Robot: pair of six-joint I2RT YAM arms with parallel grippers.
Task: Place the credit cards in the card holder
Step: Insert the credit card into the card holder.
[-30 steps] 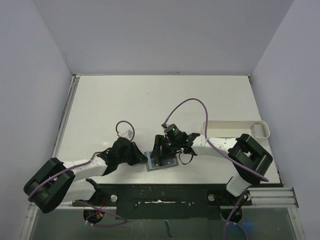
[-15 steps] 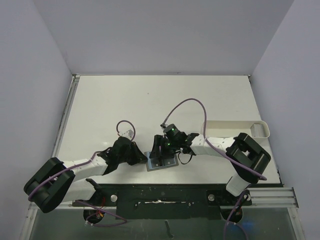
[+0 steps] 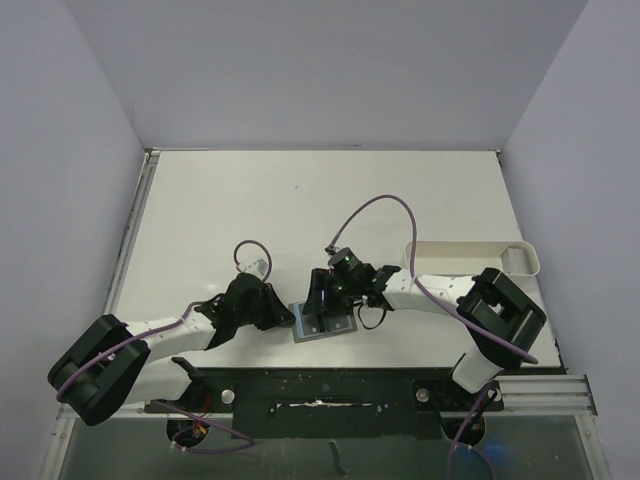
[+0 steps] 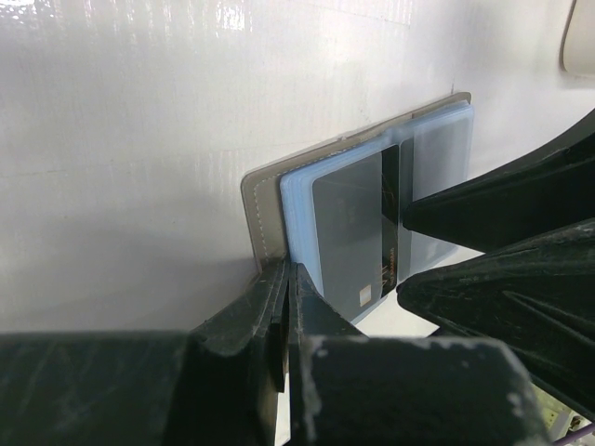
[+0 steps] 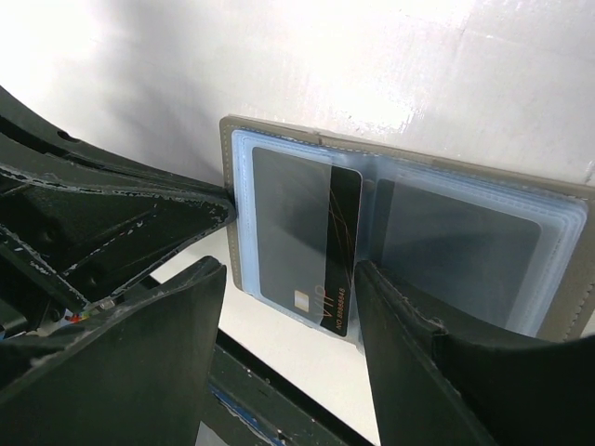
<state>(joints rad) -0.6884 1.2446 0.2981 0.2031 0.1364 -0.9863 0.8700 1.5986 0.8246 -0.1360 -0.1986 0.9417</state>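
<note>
At the edge of the open card holder (image 4: 256, 200), the left gripper (image 4: 284, 279) is clamped on the grey-olive cover. Its two fingers are pressed together with only a thin slit between them, and they pin that side to the table (image 3: 250, 200).

Opposite it, the right gripper (image 5: 290, 268) hangs low over the same half of the holder with its fingers (image 5: 139, 353) spread wide. They grasp nothing that can be seen. One fingertip is beside the holder's outer edge, close to the left gripper's tip. The other sits just beside the long edge of a black card (image 5: 339, 251).

That black card lies on the light blue lining (image 5: 244, 153). It is tilted a little and partly tucked into a clear sleeve, through which it looks dark grey. Its lower end reaches the holder's rim and carries small gold lettering. On the other half of the holder, another dark card (image 5: 456, 242) shows through its own sleeve.

From above, the holder lies spread flat at the near middle of the table, just ahead of the arms' black base rail (image 3: 330, 395), with both grippers meeting over it. A white oblong tray (image 3: 470, 258) stands well apart on the right, beside the right arm — nothing of its contents can be made out.
</note>
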